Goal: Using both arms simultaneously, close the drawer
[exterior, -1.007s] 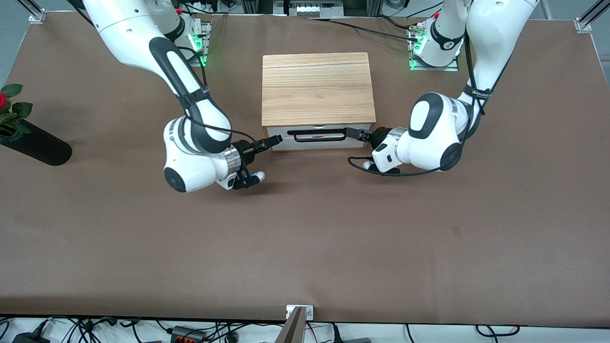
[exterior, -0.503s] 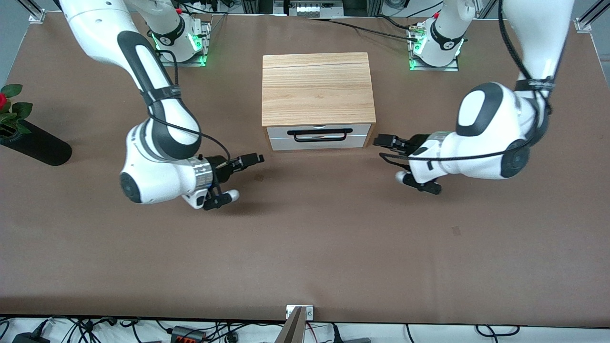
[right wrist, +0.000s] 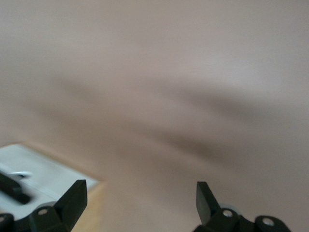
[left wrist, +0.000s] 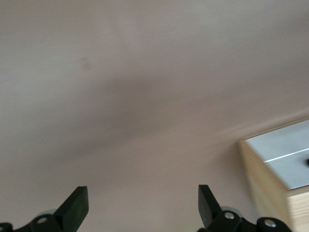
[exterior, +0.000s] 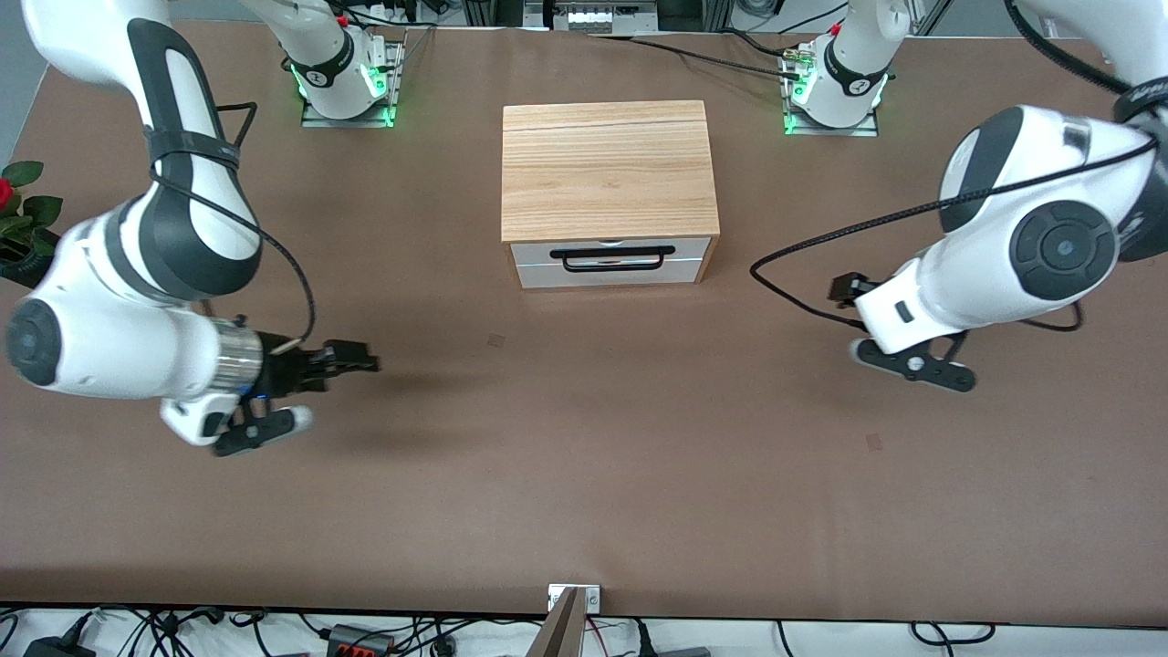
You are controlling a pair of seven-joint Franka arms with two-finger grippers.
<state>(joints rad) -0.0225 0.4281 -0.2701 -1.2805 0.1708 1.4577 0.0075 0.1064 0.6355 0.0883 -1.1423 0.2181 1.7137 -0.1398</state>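
Drawer (exterior: pixel 610 263), with white front panel and black wire handle (exterior: pixel 613 259), sits flush in the face of the light-wood box (exterior: pixel 606 170) at mid-table, toward the robots' bases; its inside is hidden. In the left wrist view only a corner of the white panel and box edge shows, cut off at the frame edge and blurred; the right wrist view likewise shows a blurred corner with part of the handle. No writing is readable except a small mark on the left arm's base (exterior: pixel 835 87), too small to make out. Left gripper (exterior: pixel 844 290) hangs over bare table (exterior: pixel 584 456) toward the left arm's end, well apart from the drawer, largely hidden under its own wrist; its fingers (left wrist: pixel 77 205) stand spread wide with nothing between. Right gripper (exterior: pixel 351 359) is over the table toward the right arm's end, forearm bent low, fingers (right wrist: pixel 75 198) likewise parted and empty. A black vase (exterior: pixel 68 278) with a red flower lies at the table edge, partly cut off.
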